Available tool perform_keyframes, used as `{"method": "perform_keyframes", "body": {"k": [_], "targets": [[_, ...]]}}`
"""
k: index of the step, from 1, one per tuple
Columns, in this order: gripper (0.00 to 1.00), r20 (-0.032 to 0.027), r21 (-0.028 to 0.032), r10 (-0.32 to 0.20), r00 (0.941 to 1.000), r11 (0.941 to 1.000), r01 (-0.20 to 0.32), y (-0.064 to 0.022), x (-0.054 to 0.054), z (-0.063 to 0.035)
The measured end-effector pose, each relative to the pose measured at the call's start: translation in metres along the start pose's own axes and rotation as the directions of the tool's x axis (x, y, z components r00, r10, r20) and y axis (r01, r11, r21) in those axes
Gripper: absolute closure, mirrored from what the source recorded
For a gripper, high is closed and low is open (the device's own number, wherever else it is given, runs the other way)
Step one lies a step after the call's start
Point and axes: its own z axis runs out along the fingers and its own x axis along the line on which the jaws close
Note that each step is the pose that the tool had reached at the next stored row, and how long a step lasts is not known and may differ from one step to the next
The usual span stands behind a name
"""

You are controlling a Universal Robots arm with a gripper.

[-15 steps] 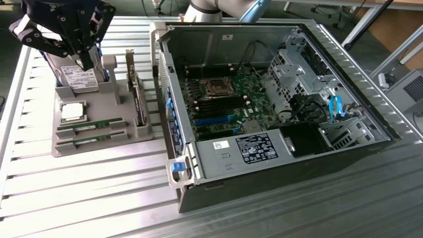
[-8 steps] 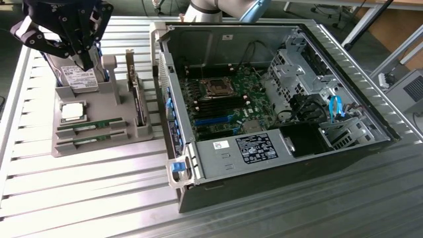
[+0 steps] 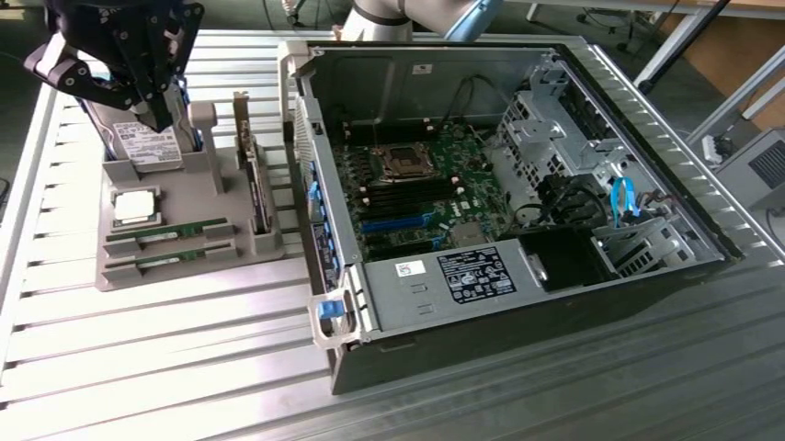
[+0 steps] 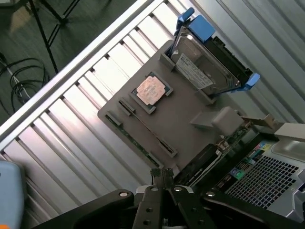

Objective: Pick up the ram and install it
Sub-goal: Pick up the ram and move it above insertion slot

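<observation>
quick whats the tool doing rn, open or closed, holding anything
tool: closed, holding nothing; ram sticks lie in the grey holder

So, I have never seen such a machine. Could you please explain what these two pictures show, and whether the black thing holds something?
The black thing is the claw of a robot arm. One picture comes from a camera off the arm. The other comes from a camera on the arm's wrist, looking past the claw. On the metal table stand an open computer and a grey holder. The holder carries a hard drive, a processor, two rams and an upright card. The claw hangs above the holder, near the hard drive. It is shut, and I see nothing in it.
</observation>
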Motion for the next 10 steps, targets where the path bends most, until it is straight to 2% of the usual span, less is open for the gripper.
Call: {"method": "perform_keyframes", "body": {"k": [3, 8, 10], "targets": [[0.91, -0.0024, -0.001, -0.05, 0.9988, 0.9988, 0.05, 0.0, 0.0, 0.0], [0.91, -0.0048, -0.0019, -0.096, 0.9953, 0.9954, 0.096, 0.0, 0.0, 0.0], [0.91, -0.0063, -0.0024, -0.126, 0.9921, 0.9921, 0.126, 0.0, 0.0, 0.0]]}}
